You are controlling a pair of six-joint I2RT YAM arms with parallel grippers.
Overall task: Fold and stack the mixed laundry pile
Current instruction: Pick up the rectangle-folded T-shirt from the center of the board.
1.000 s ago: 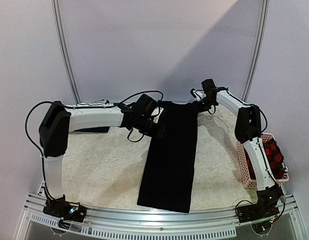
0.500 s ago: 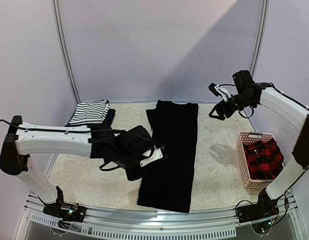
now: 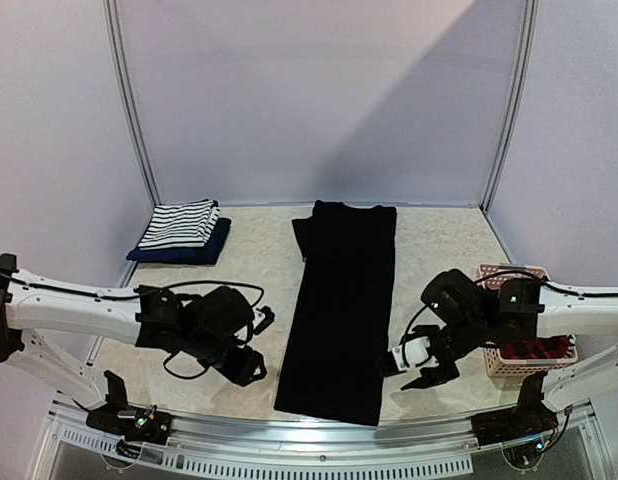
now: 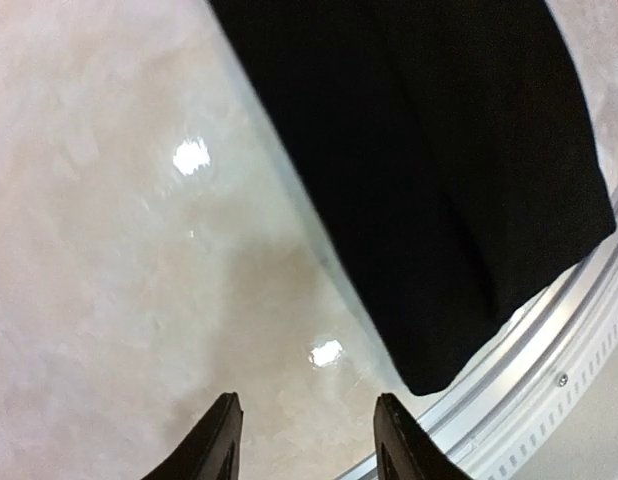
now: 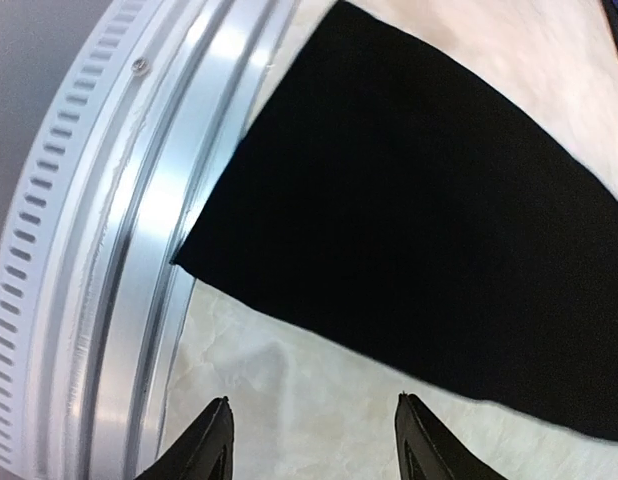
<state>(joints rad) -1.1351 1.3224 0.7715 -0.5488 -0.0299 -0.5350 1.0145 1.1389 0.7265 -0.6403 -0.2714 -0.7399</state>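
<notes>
1. Two arms reach low over the table (image 3: 239,290) in the top view. The left gripper (image 3: 247,366) and right gripper (image 3: 405,373) flank the near end of the large black shirt (image 3: 341,300), a long strip down the middle. The striped tank top (image 3: 179,222) sits on the navy piece (image 3: 189,253) at far left. The plaid shirt (image 3: 537,350) is in the pink basket (image 3: 489,270).
2. Left wrist: the fingers (image 4: 221,440) stand apart and empty over bare table, with the shirt's corner ahead.
3. Right wrist: the fingers (image 5: 211,440) are parted and hold nothing, near the shirt's corner by the metal rail (image 5: 119,260).

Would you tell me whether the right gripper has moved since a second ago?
Yes: the right gripper came from the black shirt's far end down to beside its near right corner.
</notes>
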